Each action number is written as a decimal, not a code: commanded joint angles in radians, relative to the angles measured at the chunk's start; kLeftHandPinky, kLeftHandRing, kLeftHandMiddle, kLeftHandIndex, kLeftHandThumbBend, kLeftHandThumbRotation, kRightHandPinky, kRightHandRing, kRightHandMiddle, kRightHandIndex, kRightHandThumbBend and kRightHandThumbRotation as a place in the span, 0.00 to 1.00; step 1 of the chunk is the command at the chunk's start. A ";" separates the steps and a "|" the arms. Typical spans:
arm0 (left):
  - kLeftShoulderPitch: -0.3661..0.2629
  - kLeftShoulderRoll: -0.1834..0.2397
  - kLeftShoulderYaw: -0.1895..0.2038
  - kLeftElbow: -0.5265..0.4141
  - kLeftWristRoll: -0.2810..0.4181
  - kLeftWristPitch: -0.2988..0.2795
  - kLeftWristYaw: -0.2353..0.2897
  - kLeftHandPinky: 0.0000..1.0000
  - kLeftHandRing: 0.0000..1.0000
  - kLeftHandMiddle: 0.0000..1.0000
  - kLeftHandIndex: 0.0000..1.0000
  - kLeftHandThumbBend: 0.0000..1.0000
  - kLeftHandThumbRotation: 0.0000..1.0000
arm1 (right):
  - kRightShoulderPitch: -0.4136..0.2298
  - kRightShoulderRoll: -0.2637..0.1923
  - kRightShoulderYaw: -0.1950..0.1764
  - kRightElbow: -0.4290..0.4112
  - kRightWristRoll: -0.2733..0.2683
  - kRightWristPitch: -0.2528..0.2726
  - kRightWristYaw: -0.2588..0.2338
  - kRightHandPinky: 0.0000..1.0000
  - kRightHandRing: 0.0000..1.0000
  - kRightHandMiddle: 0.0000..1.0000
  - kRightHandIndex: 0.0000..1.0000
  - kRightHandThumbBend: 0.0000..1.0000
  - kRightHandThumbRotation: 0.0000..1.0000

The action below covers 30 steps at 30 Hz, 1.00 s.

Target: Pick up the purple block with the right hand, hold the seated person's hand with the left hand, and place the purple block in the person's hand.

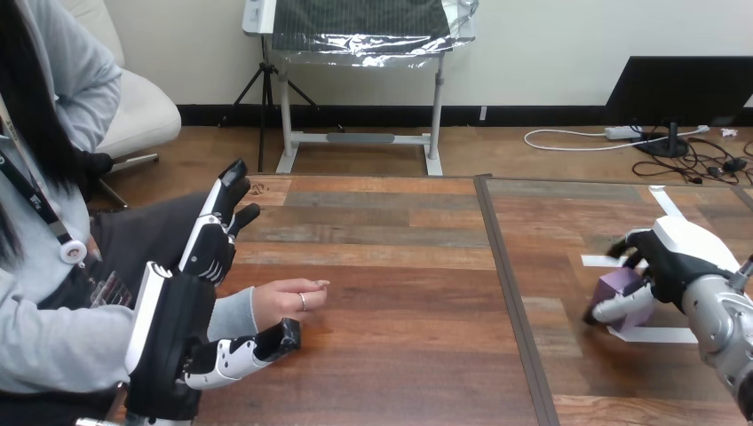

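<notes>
Curling round the purple block [622, 288], the right hand [679, 257] is closing on it with thumb and fingers, which cover too much to tell its long axis. The left hand [182, 315] keeps fingers straight and apart — the person's hand [289, 300] rests on the table [400, 266] just past its thumb.

Left hand [180, 321] black, white-shelled; right forearm [721, 321] silver.

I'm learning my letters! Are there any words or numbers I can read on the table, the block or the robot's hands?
None can be read.
purple block: no letters or numbers on the faces that show.
table: plain white tape strips, no writing.
left hand, right hand: no readable print.
</notes>
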 commanded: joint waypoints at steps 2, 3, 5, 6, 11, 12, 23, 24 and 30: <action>-0.054 0.002 -0.001 -0.005 -0.020 -0.014 -0.007 0.92 0.98 0.99 0.96 1.00 0.63 | -0.095 0.011 -0.001 -0.021 0.005 0.007 -0.002 0.53 0.54 0.57 0.53 0.89 0.00; -0.054 0.002 -0.001 -0.005 -0.020 -0.014 -0.007 0.92 0.98 0.99 0.96 1.00 0.63 | -0.094 0.010 -0.002 -0.021 0.006 0.005 -0.002 0.52 0.54 0.56 0.53 0.89 0.00; -0.055 0.002 0.000 -0.005 -0.021 -0.013 -0.009 0.92 0.98 1.00 0.96 1.00 0.63 | -0.093 0.010 -0.004 -0.022 0.008 0.002 -0.003 0.51 0.53 0.56 0.52 0.89 0.00; -0.055 0.002 0.000 -0.005 -0.021 -0.012 -0.010 0.92 0.98 1.00 0.96 1.00 0.63 | -0.093 0.009 -0.005 -0.022 0.009 0.002 -0.003 0.51 0.53 0.56 0.52 0.89 0.00; -0.054 0.000 -0.002 -0.007 -0.029 -0.005 -0.015 0.92 0.98 1.00 0.96 1.00 0.63 | -0.094 0.010 -0.008 -0.025 0.012 -0.001 -0.004 0.49 0.52 0.55 0.51 0.89 0.00; -0.054 0.000 -0.001 -0.007 -0.029 -0.005 -0.015 0.92 0.98 1.00 0.96 1.00 0.63 | -0.095 0.010 -0.008 -0.025 0.013 -0.002 -0.005 0.49 0.52 0.55 0.51 0.89 0.00; -0.061 -0.005 0.001 -0.004 -0.026 -0.007 -0.014 0.91 0.97 0.99 0.96 1.00 0.64 | -0.091 0.008 -0.021 -0.033 0.034 -0.045 -0.015 0.48 0.51 0.54 0.50 0.90 0.00; -0.062 -0.005 0.003 -0.002 -0.023 -0.009 -0.013 0.91 0.97 0.99 0.96 1.00 0.64 | -0.091 0.009 -0.021 -0.034 0.036 -0.048 -0.016 0.48 0.51 0.53 0.50 0.90 0.00; -0.070 -0.003 0.006 0.007 -0.016 -0.014 -0.012 0.91 0.97 0.99 0.96 1.00 0.65 | -0.090 0.012 -0.029 -0.036 0.052 -0.059 -0.021 0.46 0.50 0.53 0.50 0.89 0.00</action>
